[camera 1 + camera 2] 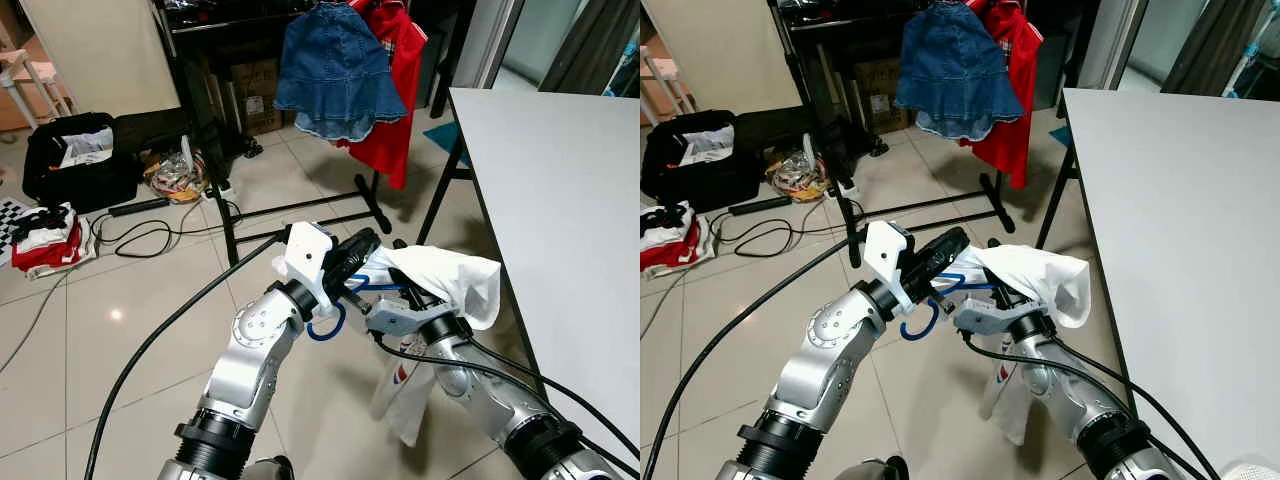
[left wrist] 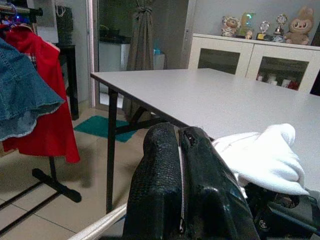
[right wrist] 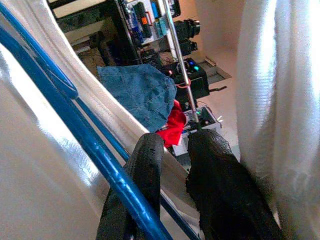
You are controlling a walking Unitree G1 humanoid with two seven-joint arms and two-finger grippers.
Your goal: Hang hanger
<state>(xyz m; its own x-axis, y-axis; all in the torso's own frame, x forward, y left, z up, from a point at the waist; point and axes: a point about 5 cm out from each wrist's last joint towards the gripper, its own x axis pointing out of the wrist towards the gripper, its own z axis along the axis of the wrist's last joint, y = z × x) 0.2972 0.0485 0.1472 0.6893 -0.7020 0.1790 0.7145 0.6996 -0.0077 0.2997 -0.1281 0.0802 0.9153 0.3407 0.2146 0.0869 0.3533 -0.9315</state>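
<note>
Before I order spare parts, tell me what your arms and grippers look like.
Both arms are silver metal with rounded joint housings and black ribbed collars near the base. The left arm ends in a white angular wrist block; black cables run along the right arm. Each gripper, left and right, has two long black fingers with a textured rubbery surface.

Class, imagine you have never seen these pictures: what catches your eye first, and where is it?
First, the two silver arms meeting low in the middle, with a white garment on a blue hanger between them. The left end effector is shut beside it. Behind, a denim skirt and red top hang on a rack; a grey table stands right.
</note>
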